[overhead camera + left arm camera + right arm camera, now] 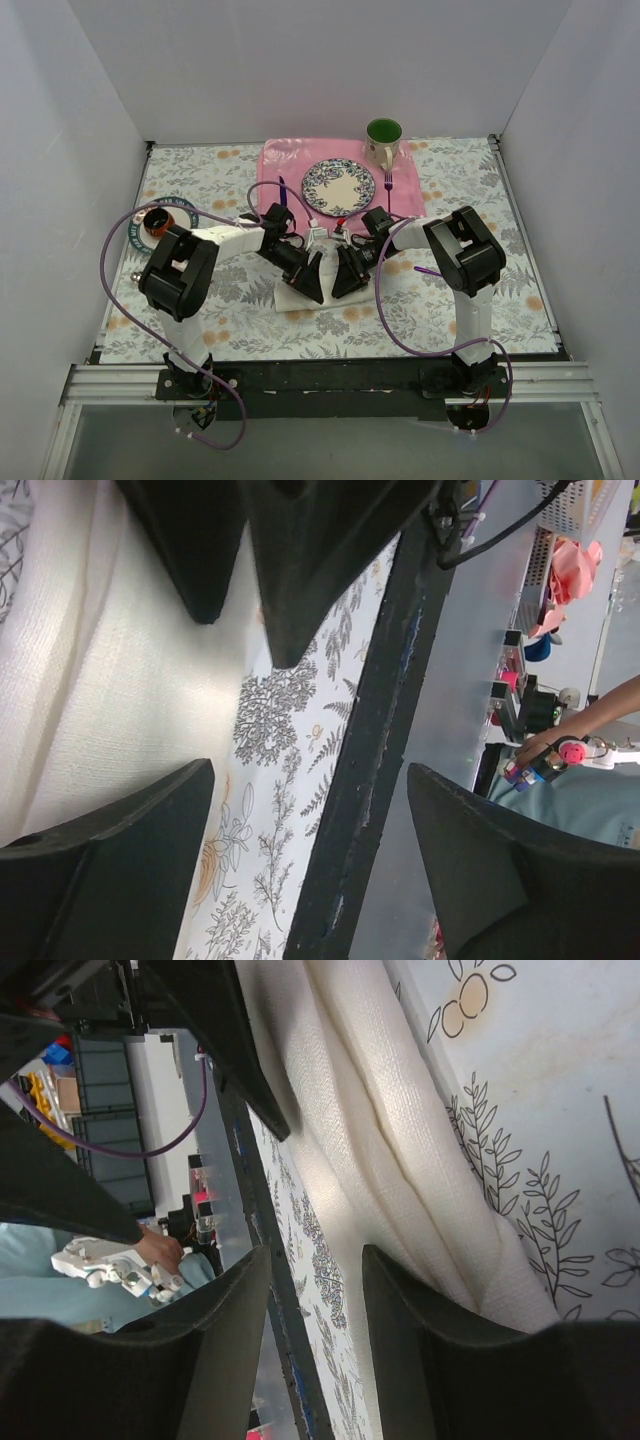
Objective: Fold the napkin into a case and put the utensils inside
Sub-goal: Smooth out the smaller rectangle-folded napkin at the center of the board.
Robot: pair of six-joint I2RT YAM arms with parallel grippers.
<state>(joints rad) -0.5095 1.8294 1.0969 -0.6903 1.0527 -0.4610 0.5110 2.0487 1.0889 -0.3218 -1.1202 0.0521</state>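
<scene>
Plate [339, 187], mug [383, 140], fork [388, 183] beyond folded napkin [298, 302]

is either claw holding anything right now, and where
nothing is held: the left claw and right claw both stand open over the napkin, no cloth between their jaws

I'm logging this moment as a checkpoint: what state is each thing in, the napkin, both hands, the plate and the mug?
Napkin: folded into overlapping layers, lying on the table.
Left hand: open wide, holding nothing.
Right hand: partly open, holding nothing.
Plate: flat on the pink placemat, nothing on it.
Mug: upright, beside the plate.
</scene>
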